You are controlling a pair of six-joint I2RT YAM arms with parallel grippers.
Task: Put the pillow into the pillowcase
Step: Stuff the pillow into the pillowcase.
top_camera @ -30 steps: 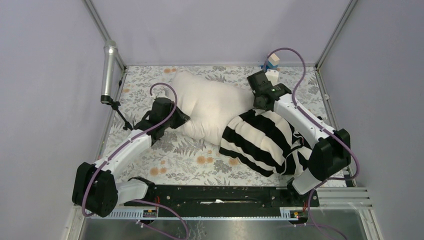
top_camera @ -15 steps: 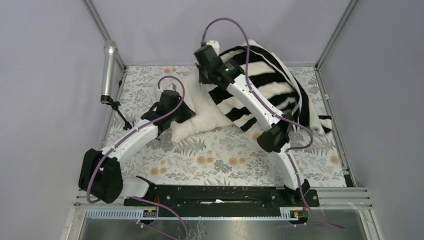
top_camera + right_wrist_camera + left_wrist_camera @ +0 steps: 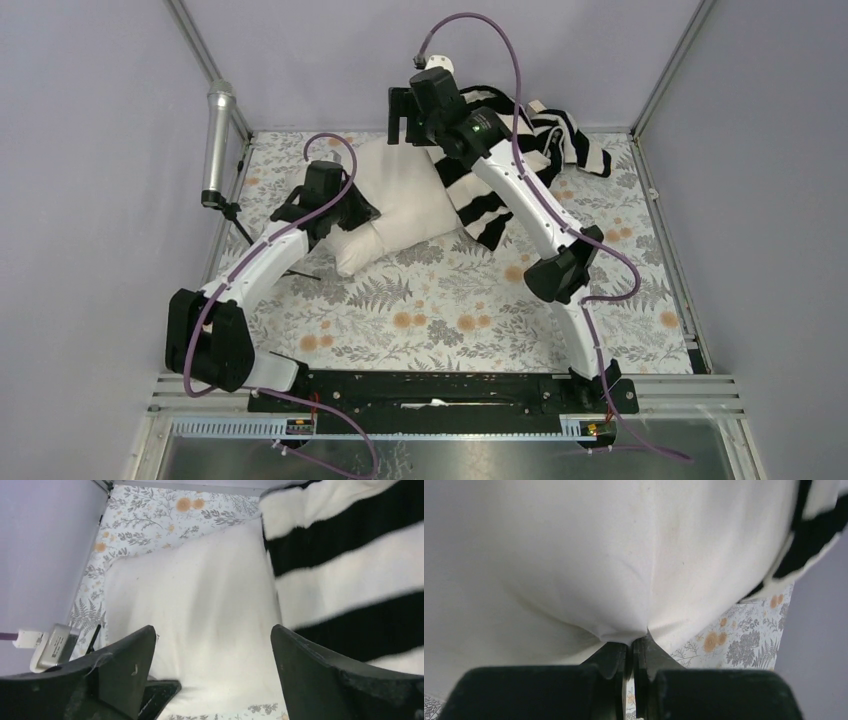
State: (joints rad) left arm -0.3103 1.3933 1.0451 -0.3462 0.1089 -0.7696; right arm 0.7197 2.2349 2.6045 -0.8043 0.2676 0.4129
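Cream pillow [image 3: 400,195] lies far-left on the desk [image 3: 420,310]. Your left gripper [image 3: 634,647] is clamped on its near-left edge, likely to anchor it. Your right gripper [image 3: 212,632] hovers above, jaws apart and empty, while the striped pillowcase [image 3: 520,130] drapes over its far-right end.

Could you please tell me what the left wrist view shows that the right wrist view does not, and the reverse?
Only the left wrist view: a close view of the left gripper shut, pinching a fold of the pillow. Only the right wrist view: the right gripper open, nothing between its jaws, above the pillow. Both: the cream pillow, the striped pillowcase on the right side, and the floral table covering.
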